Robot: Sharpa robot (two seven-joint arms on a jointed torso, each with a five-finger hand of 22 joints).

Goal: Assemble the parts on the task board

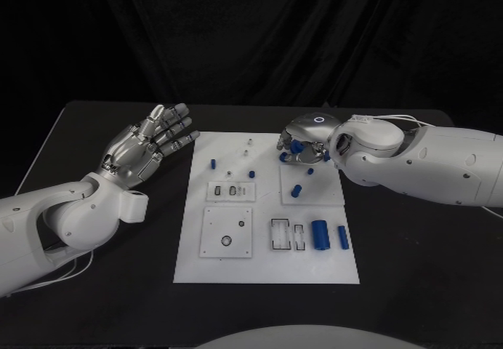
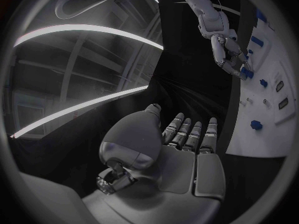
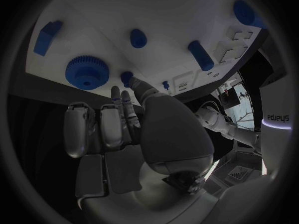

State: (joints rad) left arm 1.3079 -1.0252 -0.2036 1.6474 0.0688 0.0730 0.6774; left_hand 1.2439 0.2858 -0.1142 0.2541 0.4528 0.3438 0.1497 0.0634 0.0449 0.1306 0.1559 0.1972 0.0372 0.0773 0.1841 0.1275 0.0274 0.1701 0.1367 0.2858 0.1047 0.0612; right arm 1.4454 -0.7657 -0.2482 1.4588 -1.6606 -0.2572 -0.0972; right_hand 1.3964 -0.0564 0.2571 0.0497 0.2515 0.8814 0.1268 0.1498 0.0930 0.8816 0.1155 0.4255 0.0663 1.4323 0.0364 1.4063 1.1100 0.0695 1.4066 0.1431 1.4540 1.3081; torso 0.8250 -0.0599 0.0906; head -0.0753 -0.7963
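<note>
The flat white plastic task board [image 1: 267,262] sits mid-bench with small blue parts [image 1: 318,235] on its surface. Left hand [image 1: 147,145] hovers beside it, fingers spread, empty. Right hand [image 1: 304,142] works the far corner; can't tell its fingers' grip.

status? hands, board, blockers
Left hand open, raised beside the board. Right hand over the board's far right, fingers at a small blue part; grip unclear. Nothing blocking.

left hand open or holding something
Open. The left hand is raised beside the task board, fingers spread and nothing in its palm; the left wrist view shows the same.
</note>
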